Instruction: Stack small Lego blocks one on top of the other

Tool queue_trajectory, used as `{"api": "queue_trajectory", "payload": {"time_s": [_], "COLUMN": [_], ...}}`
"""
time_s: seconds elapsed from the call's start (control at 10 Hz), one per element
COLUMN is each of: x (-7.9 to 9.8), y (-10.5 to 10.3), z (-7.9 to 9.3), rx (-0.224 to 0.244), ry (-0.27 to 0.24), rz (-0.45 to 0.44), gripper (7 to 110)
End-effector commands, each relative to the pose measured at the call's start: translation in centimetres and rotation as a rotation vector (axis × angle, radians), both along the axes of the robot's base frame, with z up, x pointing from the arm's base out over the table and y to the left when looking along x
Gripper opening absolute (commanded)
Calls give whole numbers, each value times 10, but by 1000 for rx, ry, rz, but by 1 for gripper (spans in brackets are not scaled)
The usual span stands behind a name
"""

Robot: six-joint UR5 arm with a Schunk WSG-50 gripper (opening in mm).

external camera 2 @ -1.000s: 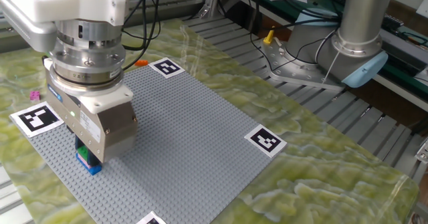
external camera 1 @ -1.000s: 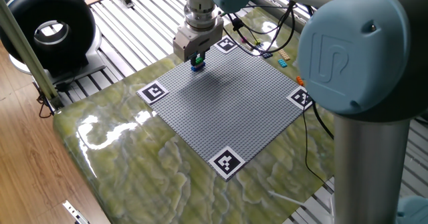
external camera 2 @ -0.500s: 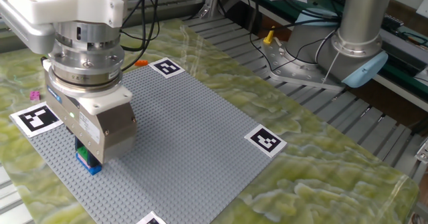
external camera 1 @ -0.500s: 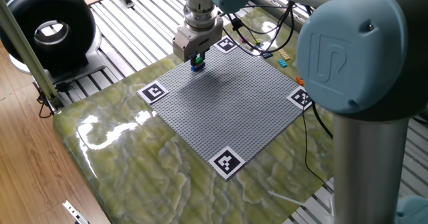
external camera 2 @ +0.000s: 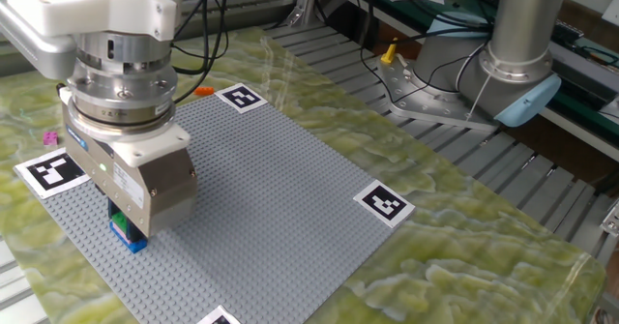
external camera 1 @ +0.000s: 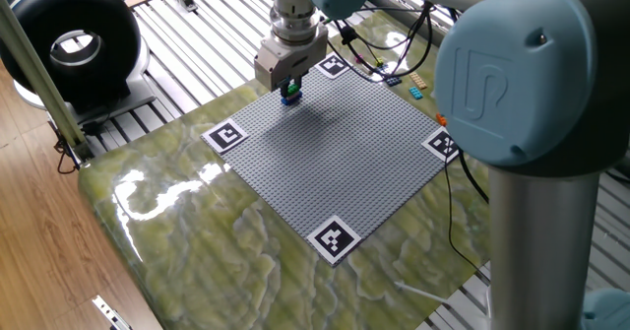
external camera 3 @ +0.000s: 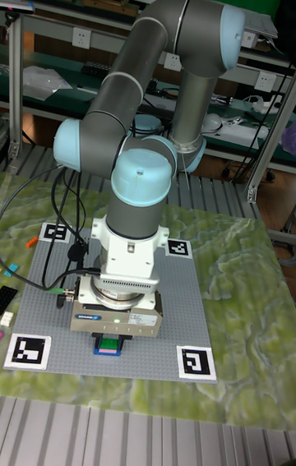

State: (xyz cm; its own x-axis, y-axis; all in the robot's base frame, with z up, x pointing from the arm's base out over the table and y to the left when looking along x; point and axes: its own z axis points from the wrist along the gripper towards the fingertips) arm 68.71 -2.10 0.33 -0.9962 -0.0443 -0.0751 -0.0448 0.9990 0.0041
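Hiding under boxy metal fingers (external camera 2: 124, 229) — studded green-on-blue brick stack (external camera 2: 127, 233)

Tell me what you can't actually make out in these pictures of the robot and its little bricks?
- Jaws: they are closed on the brick stack, but how tightly cannot be told.
- Brick stack: only green, pink and blue edges peek out below the gripper; the count is hidden.
- Loose bricks beyond the baseplate: too small in one fixed view to tell their shapes.
- Pink brick: tiny, at the left edge of the other fixed view.

A green marbled table (external camera 1: 187, 222) carries a grey baseplate (external camera 1: 335, 163).
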Motion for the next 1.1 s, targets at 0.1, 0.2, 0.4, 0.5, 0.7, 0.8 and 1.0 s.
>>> {"api": "queue_trajectory", "payload": {"time_s": [0.1, 0.2, 0.4, 0.5, 0.7, 0.8, 1.0], "x": [0, 0, -3, -6, -4, -2, -1], "y": [-1, 0, 0, 2, -1, -3, -2], "z": [0, 1, 1, 1, -1, -4, -4], "rx": [3, 8, 5, 16, 12, 12, 20], "ry": [4, 3, 12, 24, 21, 19, 17], "rz": [22, 36, 73, 101, 137, 144, 136], "gripper": [7, 7, 7, 44, 44, 66, 66]}}
